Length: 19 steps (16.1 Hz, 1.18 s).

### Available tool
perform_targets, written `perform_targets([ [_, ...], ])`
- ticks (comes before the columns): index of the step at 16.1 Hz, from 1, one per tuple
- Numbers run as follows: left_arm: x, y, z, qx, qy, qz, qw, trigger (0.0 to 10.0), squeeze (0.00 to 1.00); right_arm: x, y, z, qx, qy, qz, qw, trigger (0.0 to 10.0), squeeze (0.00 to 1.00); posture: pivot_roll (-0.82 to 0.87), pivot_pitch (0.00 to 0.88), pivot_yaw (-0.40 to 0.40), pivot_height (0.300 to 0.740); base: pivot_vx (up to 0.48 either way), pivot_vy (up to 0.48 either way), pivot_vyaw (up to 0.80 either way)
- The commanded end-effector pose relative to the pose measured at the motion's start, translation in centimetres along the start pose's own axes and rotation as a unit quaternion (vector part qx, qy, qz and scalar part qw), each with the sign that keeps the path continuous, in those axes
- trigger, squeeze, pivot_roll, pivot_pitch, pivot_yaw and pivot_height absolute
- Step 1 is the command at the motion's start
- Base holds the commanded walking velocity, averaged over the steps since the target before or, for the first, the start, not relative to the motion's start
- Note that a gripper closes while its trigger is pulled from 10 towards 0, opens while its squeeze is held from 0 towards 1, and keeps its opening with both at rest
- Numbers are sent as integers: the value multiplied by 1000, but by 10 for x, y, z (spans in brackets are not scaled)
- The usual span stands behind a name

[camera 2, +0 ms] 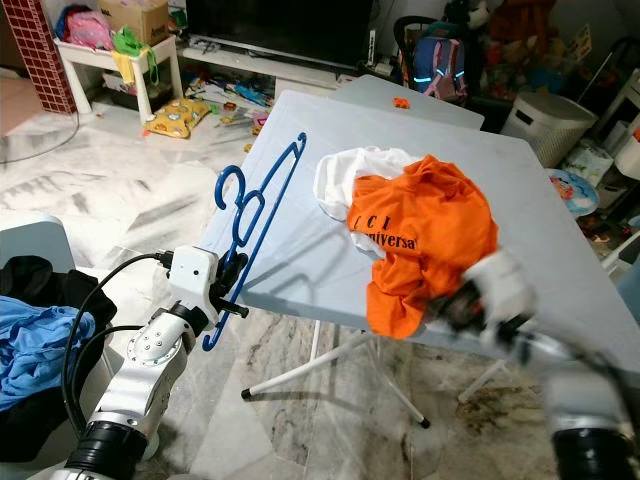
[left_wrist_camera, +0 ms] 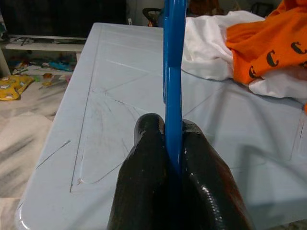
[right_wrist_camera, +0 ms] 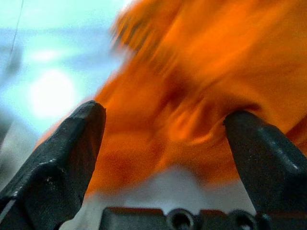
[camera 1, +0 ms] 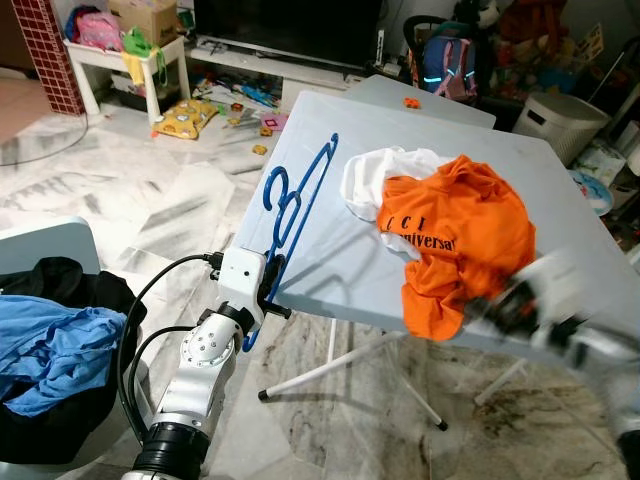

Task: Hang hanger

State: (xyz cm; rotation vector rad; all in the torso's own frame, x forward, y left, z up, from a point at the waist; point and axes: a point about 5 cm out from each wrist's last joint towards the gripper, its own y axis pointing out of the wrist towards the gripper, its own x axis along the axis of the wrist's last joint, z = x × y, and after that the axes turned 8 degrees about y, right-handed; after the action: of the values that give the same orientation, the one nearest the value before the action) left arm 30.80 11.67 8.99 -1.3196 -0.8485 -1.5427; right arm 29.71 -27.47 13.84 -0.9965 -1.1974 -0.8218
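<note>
At the near left corner of the pale blue counter (camera 1: 300, 250), a blue hanger (camera 1: 296, 205) is held upright, pinched between the closed fingers of the left end effector (left_wrist_camera: 172, 148). Orange shirt (camera 1: 455, 235) and white shirt (camera 1: 375, 175) are heaped mid-counter. Right end effector (right_wrist_camera: 165, 139), fingers spread apart, is blurred, apparently just beside the orange shirt's hanging edge.

A pale blue folding counter (camera 1: 300, 200) on white tube legs stands on a glossy white-and-grey marble floor (camera 1: 120, 190). Beyond it are a low white side table (camera 1: 110, 60), scattered toys, a dark television (camera 1: 290, 25) and a white ribbed bin (camera 1: 560, 125).
</note>
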Motion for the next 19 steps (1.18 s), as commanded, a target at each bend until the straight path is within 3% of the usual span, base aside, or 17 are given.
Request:
perform_targets([
  [1,-4,3,-5,-13,-1,14,1000,10000,0,29,-4,-6,-23,-7,-84,996,10000,0,189,0,-128,740,0,0,0],
  [3,-3,4,-5,-13,-1,13,1000,10000,0,34,-5,-8,-39,-10,-102,994,10000,0,189,0,-128,740,0,0,0],
  [7,-4,4,-6,-15,-2,14,1000,10000,0,29,-19,-15,-38,-41,-59,997,10000,0,188,0,-129,740,0,0,0],
  [8,-5,3,-6,-15,-2,14,1000,10000,0,30,-35,-23,-33,-31,-51,998,10000,0,188,0,-128,740,0,0,0],
  [10,-6,3,-6,-17,-2,15,1000,10000,0,13,-51,-29,-15,-36,17,999,10000,0,180,0,-127,740,0,0,0],
  [11,-6,3,-7,-19,-1,16,1000,10000,0,-6,-59,-26,9,-28,82,996,10000,0,179,0,-126,740,0,0,0],
  [12,-6,3,-7,-19,-2,15,1000,10000,0,-13,-60,-22,20,-21,100,995,10000,0,176,0,-125,740,0,0,0],
  [14,-6,3,-8,-21,-2,15,1000,10000,0,-33,-53,1,76,1,133,988,10000,0,177,0,-126,740,0,0,0],
  [17,-9,-1,-9,-23,-4,19,1000,10000,0,-51,-17,37,118,89,104,984,10000,0,196,0,-135,740,0,0,0],
  [19,-9,-4,-8,-23,-3,21,1000,10000,0,-63,-4,48,127,103,119,979,10000,0,211,0,-136,740,0,0,0],
])
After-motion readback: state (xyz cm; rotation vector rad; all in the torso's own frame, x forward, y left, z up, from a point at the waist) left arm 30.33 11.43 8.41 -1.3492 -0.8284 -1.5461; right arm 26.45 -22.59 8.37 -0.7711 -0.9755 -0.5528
